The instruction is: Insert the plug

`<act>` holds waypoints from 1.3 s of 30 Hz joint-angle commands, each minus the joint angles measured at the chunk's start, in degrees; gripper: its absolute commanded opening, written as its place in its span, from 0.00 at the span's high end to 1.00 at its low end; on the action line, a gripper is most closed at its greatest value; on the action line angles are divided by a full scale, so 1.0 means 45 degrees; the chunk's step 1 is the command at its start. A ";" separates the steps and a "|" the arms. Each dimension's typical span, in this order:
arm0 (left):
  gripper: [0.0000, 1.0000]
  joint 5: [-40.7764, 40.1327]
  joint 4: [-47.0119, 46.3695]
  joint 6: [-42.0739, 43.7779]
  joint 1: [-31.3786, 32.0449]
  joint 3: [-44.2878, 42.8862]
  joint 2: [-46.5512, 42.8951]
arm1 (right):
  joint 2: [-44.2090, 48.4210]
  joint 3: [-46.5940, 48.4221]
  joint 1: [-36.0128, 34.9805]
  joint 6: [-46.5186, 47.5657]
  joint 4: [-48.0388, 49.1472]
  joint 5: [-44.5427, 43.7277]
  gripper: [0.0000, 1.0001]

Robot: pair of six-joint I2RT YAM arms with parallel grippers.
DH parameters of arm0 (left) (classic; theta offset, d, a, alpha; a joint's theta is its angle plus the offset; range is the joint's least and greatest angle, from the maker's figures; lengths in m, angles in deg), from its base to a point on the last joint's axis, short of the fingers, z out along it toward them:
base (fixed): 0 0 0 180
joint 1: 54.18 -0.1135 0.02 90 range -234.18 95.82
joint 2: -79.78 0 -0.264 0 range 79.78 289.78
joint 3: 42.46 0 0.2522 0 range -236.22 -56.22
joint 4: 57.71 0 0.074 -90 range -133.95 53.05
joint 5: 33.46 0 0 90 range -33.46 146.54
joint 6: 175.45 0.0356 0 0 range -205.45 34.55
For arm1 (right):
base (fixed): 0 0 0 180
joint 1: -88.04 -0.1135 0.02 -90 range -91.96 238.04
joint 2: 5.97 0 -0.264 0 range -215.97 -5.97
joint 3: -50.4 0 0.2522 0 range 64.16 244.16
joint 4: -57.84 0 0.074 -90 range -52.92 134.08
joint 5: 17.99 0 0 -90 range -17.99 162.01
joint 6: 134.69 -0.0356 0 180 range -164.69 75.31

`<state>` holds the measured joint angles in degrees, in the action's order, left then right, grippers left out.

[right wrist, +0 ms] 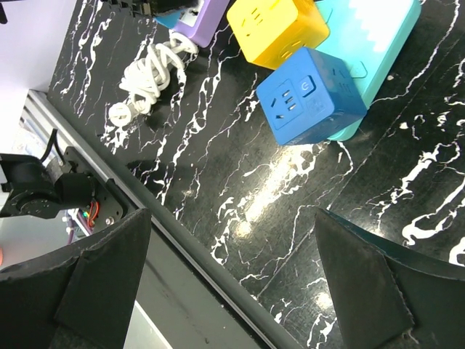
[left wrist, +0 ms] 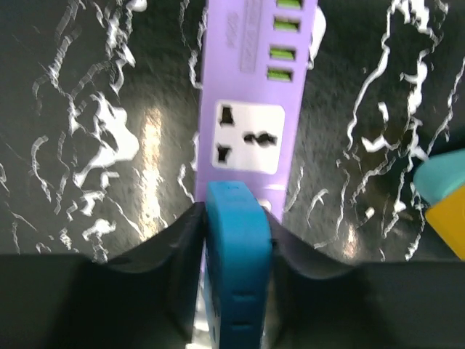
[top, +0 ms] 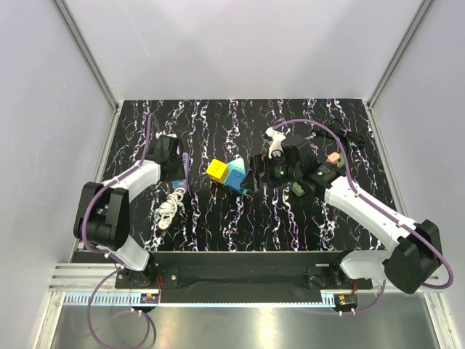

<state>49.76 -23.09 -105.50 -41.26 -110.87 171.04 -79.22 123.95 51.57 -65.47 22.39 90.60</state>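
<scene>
A purple power strip [left wrist: 251, 109] with a white socket face and green USB ports lies on the black marbled table; it also shows in the top view [top: 185, 169] and the right wrist view [right wrist: 207, 14]. My left gripper [left wrist: 236, 240] is partly open around a blue plug [left wrist: 236, 269] right over the strip, just below the free white socket [left wrist: 249, 138]. My right gripper [right wrist: 232, 269] is open and empty, hovering near the cube sockets, seen in the top view [top: 263, 169].
A yellow cube socket [top: 216, 170] and a blue cube socket [top: 235, 175] sit on a teal strip [right wrist: 378, 51] at the table's middle. A coiled white cable [top: 168, 205] lies near the left arm. Small coloured adapters [top: 333, 157] lie at the right.
</scene>
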 commanded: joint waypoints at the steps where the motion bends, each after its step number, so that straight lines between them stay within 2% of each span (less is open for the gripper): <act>1: 0.55 0.0688 0.2000 -0.0485 0.0232 -0.0119 -0.0104 | -0.0030 0.0014 0.0096 -0.0071 0.0583 0.0302 0.00; 4: 0.48 0.0649 0.2687 -0.0329 0.0232 -0.0822 -0.0125 | -0.0050 0.0053 0.0077 -0.0090 0.0621 0.0341 0.00; 17: 0.45 -0.0893 0.4601 0.0335 0.0232 -0.2852 0.0051 | 0.0048 0.0053 0.0077 -0.0051 0.0621 0.0342 0.00; 25: 0.43 -0.0056 0.4836 0.0921 0.0232 -0.3635 0.0714 | 0.0087 0.0034 0.0077 -0.0012 0.0602 0.0244 0.00; 33: 0.56 -0.0288 0.5344 0.0980 0.0232 -0.3949 0.1496 | 0.0146 0.0014 0.0077 0.0027 0.0602 0.0205 0.00; 34: 0.68 -0.0463 0.5325 0.0960 0.0232 -0.3736 0.1516 | 0.0165 -0.0005 0.0077 0.0027 0.0602 0.0205 0.00; 36: 0.81 -0.0678 0.5150 0.0766 0.0232 -0.3327 0.1458 | 0.0185 -0.0025 0.0077 0.0027 0.0621 0.0185 0.00; 37: 0.92 -0.0679 0.5014 0.0668 0.0232 -0.3150 0.1419 | 0.0165 -0.0025 0.0077 0.0046 0.0621 0.0224 0.00; 39: 1.00 -0.0718 0.4642 0.0570 0.0213 -0.2682 0.1282 | 0.0126 -0.0044 0.0077 0.0027 0.0621 0.0224 0.00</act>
<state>48.12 -0.55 -102.05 -40.36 -125.40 177.97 -79.24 123.91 51.59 -65.49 22.43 91.17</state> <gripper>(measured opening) 0.219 0.994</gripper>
